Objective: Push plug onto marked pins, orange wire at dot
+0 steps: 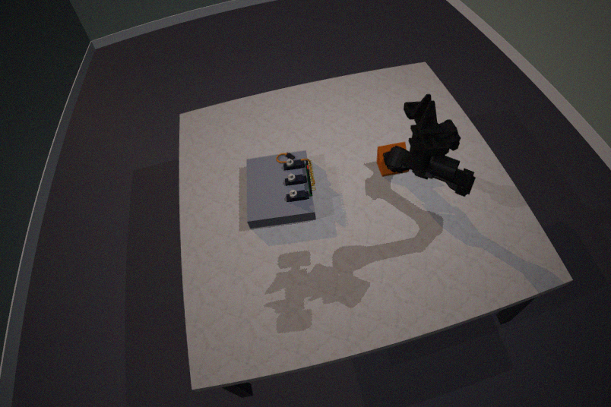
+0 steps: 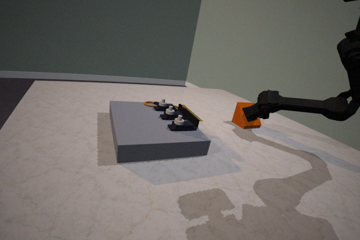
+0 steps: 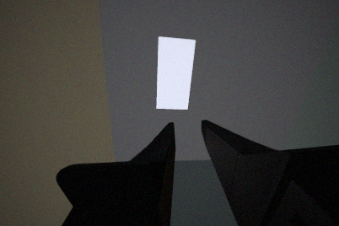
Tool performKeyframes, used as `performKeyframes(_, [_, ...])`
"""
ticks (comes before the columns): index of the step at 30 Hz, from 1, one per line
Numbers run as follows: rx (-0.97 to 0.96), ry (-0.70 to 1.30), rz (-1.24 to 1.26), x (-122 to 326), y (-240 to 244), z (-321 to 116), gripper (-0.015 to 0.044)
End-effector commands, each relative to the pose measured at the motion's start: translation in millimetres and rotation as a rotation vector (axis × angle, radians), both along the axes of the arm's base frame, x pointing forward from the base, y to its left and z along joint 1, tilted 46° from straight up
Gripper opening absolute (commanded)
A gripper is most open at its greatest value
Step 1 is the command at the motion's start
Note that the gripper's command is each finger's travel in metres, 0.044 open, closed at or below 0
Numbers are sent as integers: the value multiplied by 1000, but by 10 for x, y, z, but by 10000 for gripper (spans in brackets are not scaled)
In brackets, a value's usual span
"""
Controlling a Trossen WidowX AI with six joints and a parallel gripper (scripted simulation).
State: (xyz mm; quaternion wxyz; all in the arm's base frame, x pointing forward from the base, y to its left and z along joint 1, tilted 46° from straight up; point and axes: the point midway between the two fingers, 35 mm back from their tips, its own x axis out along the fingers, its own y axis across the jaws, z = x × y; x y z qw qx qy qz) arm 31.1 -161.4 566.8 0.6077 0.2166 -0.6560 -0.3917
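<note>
The arm point(image 1: 443, 167) point(image 2: 302, 104) rises from an orange block point(image 1: 383, 167) point(image 2: 238, 114) right of centre in the top view and bends across the right side of the exterior view. Its gripper point(image 1: 428, 97) point(image 3: 187, 126) is up at the upper right of the top view, well apart from the holder point(image 1: 268, 191) point(image 2: 146, 130). In the wrist view its 2 fingers stand a little way apart at the lower middle, with nothing pinched between them. Above the tips, at the upper middle, is 1 bright white panel point(image 3: 174, 73) on a grey surface.

The holder lies flat on the table point(image 1: 229, 311) point(image 2: 45, 183), left of centre in the top view, with 3 servos point(image 1: 294, 179) point(image 2: 170, 113) in a line on its top, each bearing a pale hub. The plug point(image 1: 290, 156) is at the holder's top edge in that view, beside the uppermost servo and off the pins point(image 1: 312, 175) point(image 2: 196, 113). The orange lead point(image 1: 277, 157) point(image 2: 146, 105) curls in 1 loop to its left. The pins run along the holder's right side; single holes are too small to tell.
</note>
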Motion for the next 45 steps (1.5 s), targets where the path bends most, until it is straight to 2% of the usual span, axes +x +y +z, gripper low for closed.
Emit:
performKeyframes(1, [16, 124, 47, 286, -66, -94, 115])
performKeyframes(23, [-45, 708, 356, 1669, 137, -764, 115])
performKeyframes(45, [-343, 1275, 724, 2681, 1101, -1874, 115])
